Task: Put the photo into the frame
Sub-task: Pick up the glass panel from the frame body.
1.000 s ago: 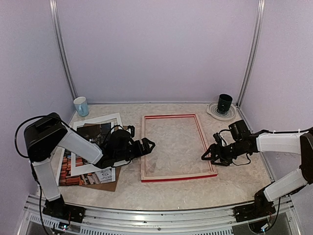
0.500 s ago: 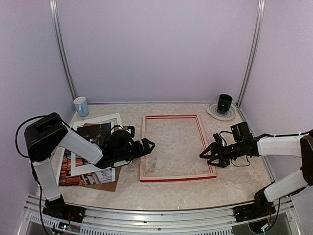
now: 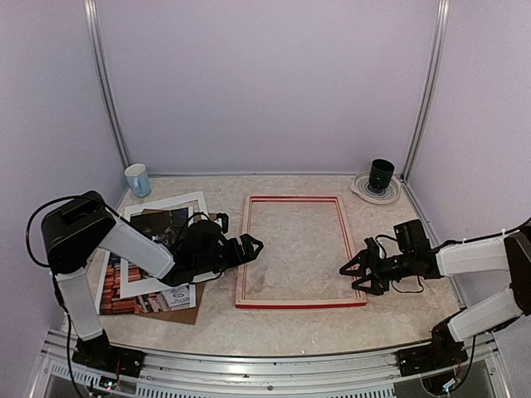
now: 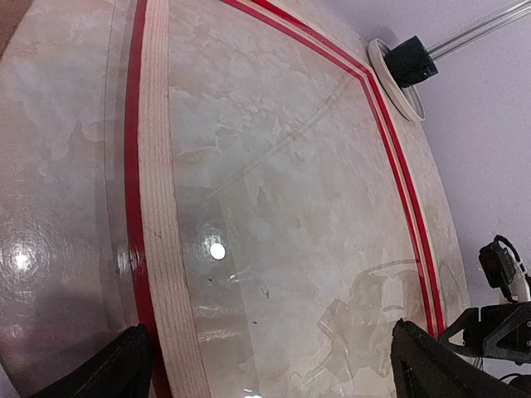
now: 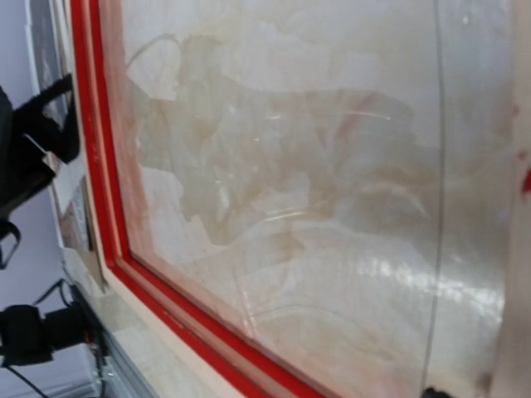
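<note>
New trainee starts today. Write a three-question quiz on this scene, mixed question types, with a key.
1. True or false: the photo lies inside the frame.
2. The left gripper and right gripper are both: A) open B) shut.
3. Fill in: the dark cup stands in the far ___ corner.
Key: 1 false; 2 A; 3 right.

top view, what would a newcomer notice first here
The red frame lies flat mid-table, flanked by both open grippers: the left gripper at its left rail, the right gripper by its near right corner. Left of it, the photo lies in a pile, partly under a white mat.
</note>
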Robot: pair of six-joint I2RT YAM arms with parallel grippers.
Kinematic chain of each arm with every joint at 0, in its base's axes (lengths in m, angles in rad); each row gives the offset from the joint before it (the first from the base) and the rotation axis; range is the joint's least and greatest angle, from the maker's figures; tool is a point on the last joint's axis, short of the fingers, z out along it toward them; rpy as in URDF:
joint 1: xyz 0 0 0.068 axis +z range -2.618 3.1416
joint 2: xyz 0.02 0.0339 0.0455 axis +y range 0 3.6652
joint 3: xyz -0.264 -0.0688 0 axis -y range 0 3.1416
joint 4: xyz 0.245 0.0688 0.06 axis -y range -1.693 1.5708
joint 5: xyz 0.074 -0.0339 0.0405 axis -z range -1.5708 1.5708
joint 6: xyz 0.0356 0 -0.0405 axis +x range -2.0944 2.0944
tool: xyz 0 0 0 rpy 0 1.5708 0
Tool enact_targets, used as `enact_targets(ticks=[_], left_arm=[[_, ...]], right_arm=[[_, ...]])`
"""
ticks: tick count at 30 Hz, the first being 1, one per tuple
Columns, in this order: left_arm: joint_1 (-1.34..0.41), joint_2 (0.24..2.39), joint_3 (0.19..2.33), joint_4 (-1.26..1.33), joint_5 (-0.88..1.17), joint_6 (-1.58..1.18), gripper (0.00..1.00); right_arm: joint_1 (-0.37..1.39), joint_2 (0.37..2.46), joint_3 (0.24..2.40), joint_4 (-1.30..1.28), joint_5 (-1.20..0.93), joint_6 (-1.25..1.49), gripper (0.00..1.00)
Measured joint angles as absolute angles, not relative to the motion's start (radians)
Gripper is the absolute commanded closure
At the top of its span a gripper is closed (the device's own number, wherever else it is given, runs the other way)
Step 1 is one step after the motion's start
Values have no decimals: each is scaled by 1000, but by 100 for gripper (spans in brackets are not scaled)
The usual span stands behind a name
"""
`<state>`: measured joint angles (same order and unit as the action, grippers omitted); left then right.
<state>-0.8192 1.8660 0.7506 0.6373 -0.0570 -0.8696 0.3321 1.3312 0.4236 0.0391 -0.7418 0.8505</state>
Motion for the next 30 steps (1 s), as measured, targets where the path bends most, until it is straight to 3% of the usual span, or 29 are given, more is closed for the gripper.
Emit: enact_targets(ticks=[9,30], left_arm=[[-819,1866,748,643,-56,-871,1],[-819,1868,742,655,-53,-879,1]], right_arm=[[331,1331,395,134,-776,948,20],[373,1477,540,40,-712,864,18]])
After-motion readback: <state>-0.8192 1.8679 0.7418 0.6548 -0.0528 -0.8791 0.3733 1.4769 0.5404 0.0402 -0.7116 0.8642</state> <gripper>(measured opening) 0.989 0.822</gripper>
